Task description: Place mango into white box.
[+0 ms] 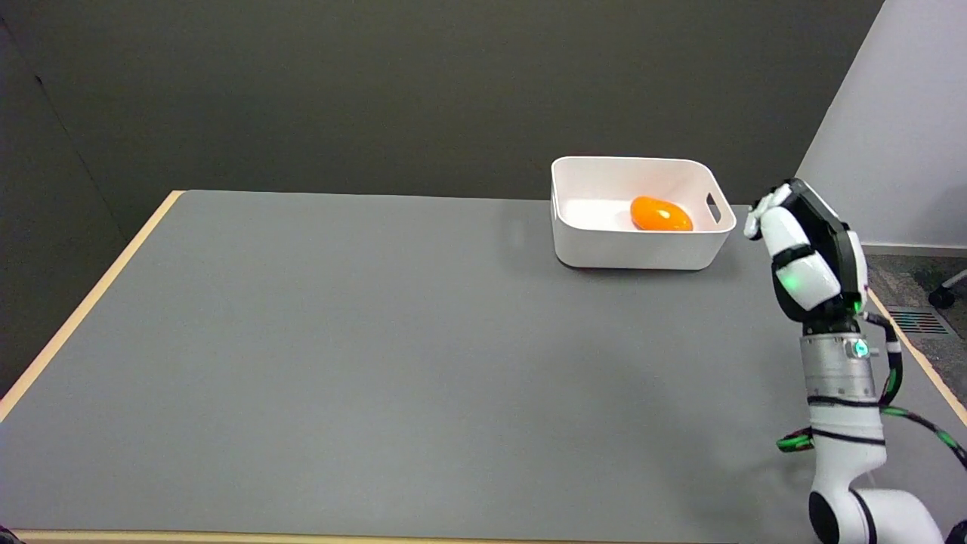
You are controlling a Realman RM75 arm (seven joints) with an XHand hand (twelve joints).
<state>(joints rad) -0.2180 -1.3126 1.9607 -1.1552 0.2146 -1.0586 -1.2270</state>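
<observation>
Already the mango (661,214) lies inside the box (634,253), at 1 o'clock on the tabletop (378,340). At 3 o'clock the right hand (808,257) holds nothing, fingers apart. Pulling back carelessly, it could knock the box.

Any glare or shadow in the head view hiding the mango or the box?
Head view: even, soft light; a small bright glint sits on the mango, its outline still clear. The box casts a thin dark shadow along its base on the table. The box's white floor is a bit washed out. The robot hand is sharp, showing green lights.
</observation>
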